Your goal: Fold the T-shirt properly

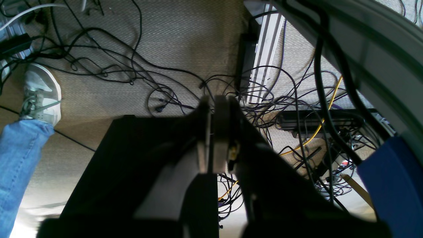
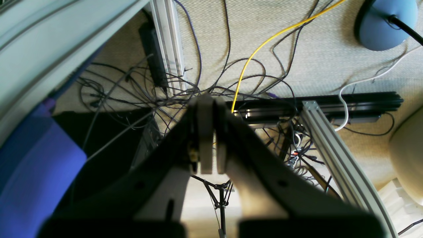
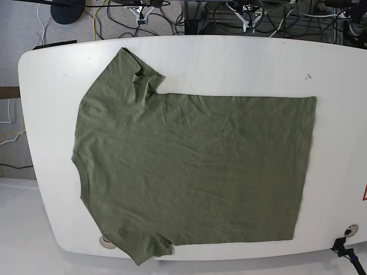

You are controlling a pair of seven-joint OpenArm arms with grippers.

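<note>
The olive-green T-shirt (image 3: 189, 166) lies spread flat on the white table (image 3: 241, 63), neck to the left and hem to the right. Its far sleeve (image 3: 140, 77) is rumpled, and the near sleeve (image 3: 146, 249) reaches the table's front edge. Neither wrist view shows the T-shirt. My left gripper (image 1: 212, 102) is shut with nothing in it, over the carpet and cables beyond the table. My right gripper (image 2: 213, 99) is shut too, holding nothing, also above the floor. In the base view both sit past the table's far edge, the left gripper (image 3: 248, 17) and the right gripper (image 3: 141, 12).
Tangled cables (image 1: 132, 72) and aluminium rails (image 2: 330, 148) cover the floor behind the table. A person's leg in jeans with a white shoe (image 1: 41, 96) stands at the left of the left wrist view. A blue round base (image 2: 385, 23) sits on the carpet.
</note>
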